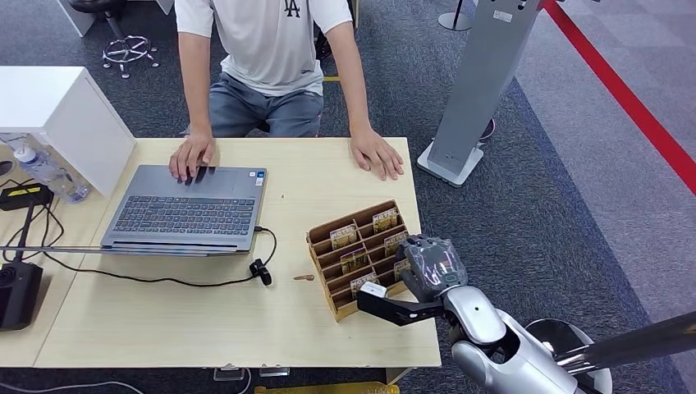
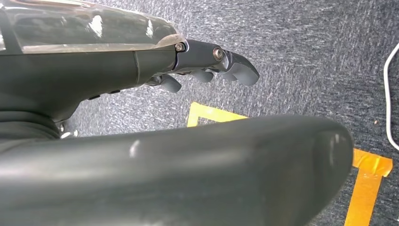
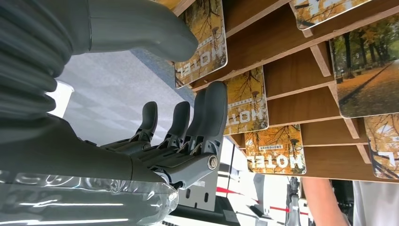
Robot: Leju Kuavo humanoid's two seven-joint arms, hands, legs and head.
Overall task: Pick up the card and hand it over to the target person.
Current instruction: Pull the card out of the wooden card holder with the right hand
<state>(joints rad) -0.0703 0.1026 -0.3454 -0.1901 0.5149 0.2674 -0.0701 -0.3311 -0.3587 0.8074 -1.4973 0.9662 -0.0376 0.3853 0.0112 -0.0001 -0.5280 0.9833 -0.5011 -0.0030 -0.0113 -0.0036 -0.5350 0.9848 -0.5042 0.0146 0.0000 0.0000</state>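
Observation:
A wooden card rack (image 1: 324,246) stands on the table's right part and holds several autumn-print hotel cards (image 1: 344,236). My right hand (image 1: 428,267) hovers at the rack's near right corner, holding nothing. In the right wrist view its fingers (image 3: 207,113) are stretched out beside one card (image 3: 244,103), and the thumb (image 3: 141,33) reaches toward another card (image 3: 201,44); touch cannot be told. The rack's shelves (image 3: 291,52) lie just beyond. The person (image 1: 267,41) sits across the table, one hand (image 1: 193,156) on the laptop, the other hand (image 1: 377,153) flat on the wood. My left hand (image 2: 197,63) hangs over the carpet with its fingers apart, holding nothing.
A grey laptop (image 1: 185,209) sits mid-table with a black cable and clip (image 1: 261,269) in front of it. A white box (image 1: 57,115), a water bottle (image 1: 41,168) and black devices (image 1: 16,287) crowd the left. A grey stand (image 1: 476,90) rises on the floor to the right.

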